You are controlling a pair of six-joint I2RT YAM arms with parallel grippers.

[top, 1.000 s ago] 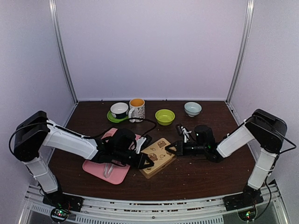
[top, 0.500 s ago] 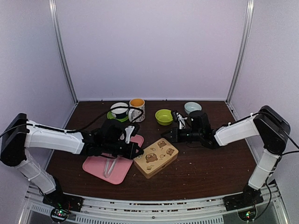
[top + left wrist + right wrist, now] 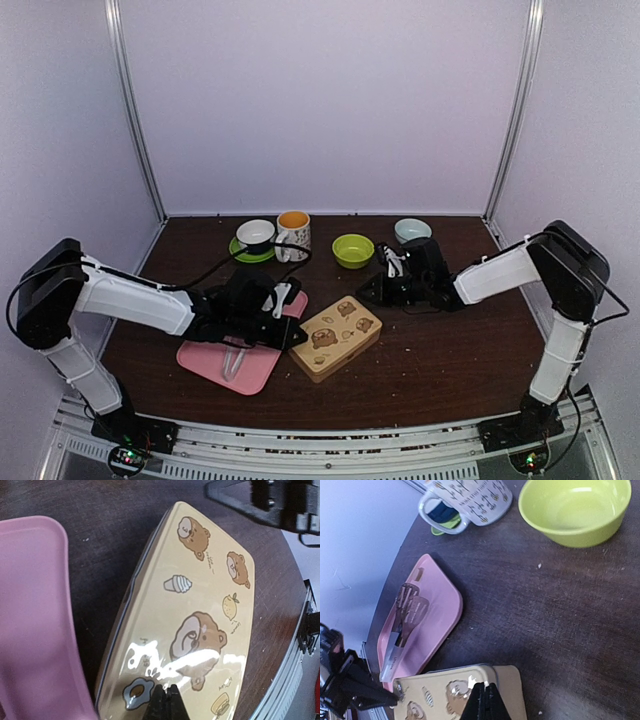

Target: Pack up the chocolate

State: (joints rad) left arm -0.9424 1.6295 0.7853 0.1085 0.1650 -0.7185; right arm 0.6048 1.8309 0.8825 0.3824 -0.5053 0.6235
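No chocolate shows in any view. The cream bear-printed tin (image 3: 338, 335) lies lid-on in the middle of the table. In the left wrist view its lid (image 3: 200, 625) takes up the middle of the picture. My left gripper (image 3: 166, 694) is shut and empty, its tips hovering over the lid's end by the fried-egg print. In the top view the left gripper (image 3: 297, 338) sits at the tin's left end. My right gripper (image 3: 484, 689) is shut and empty, just above the tin's (image 3: 445, 695) far corner. From above, the right gripper (image 3: 363, 293) is behind and right of the tin.
A pink tray (image 3: 215, 362) holding the long tongs (image 3: 405, 615) lies left of the tin. Along the back stand a cup on a green saucer (image 3: 256, 238), a patterned mug (image 3: 293, 233), a lime bowl (image 3: 353, 250) and a pale blue bowl (image 3: 412, 232).
Both shut grippers have drawn back from the tin's ends, the left toward the tray, the right toward the back. The tin is now uncovered in the top view.
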